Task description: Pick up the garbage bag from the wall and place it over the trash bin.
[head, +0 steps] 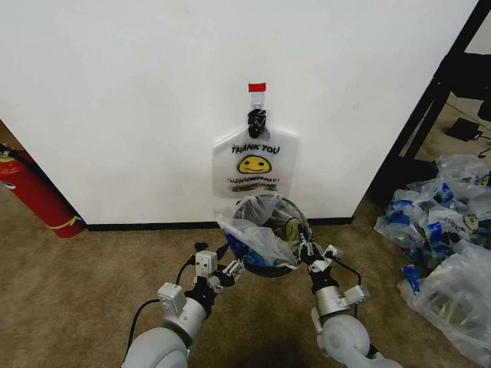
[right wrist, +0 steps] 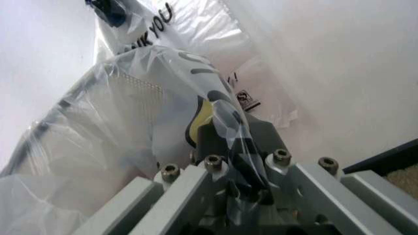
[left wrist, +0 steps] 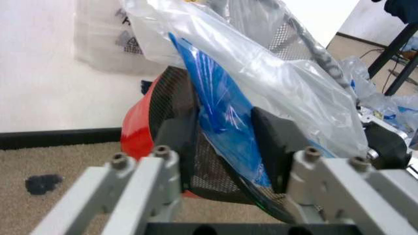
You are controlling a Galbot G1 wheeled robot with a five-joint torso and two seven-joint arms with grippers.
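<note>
The garbage bag, thin clear plastic with blue patches, is draped over the dark mesh trash bin, which stands on the carpet against the wall. My left gripper sits at the bin's left rim. In the left wrist view it is open, and its fingers straddle the bag's blue patch and the bin's mesh. My right gripper is at the right rim. In the right wrist view it is shut on a fold of the bag.
A second smiley "THANK YOU" bag hangs from the hook under a red tape mark. A red fire extinguisher leans at the left. A pile of clear bags and a black frame are at the right.
</note>
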